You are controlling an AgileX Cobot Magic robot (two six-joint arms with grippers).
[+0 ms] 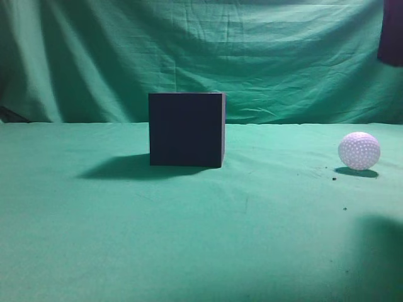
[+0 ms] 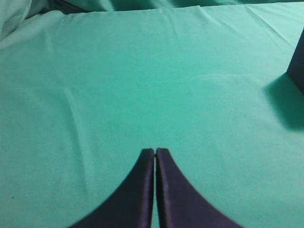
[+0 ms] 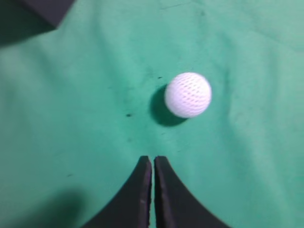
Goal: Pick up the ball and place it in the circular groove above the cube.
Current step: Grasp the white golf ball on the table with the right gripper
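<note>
The dark navy-black cube [image 1: 186, 129] stands on the green cloth in the middle of the exterior view; its top groove does not show. The white dimpled ball [image 1: 359, 151] rests on the cloth at the far right. In the right wrist view the ball [image 3: 188, 94] lies ahead and slightly right of my right gripper [image 3: 153, 158], which is shut and empty; a corner of the cube [image 3: 45, 9] shows at top left. My left gripper [image 2: 155, 151] is shut and empty over bare cloth, with the cube's edge [image 2: 298, 66] at far right. Only part of my right gripper shows in the exterior view, at the top right corner.
A green cloth [image 1: 201, 226] covers the table and hangs as a backdrop [image 1: 201, 50]. Part of my right gripper hangs at the top right corner. A dark shadow [image 1: 378, 251] lies on the cloth at lower right. Small dark specks lie near the ball.
</note>
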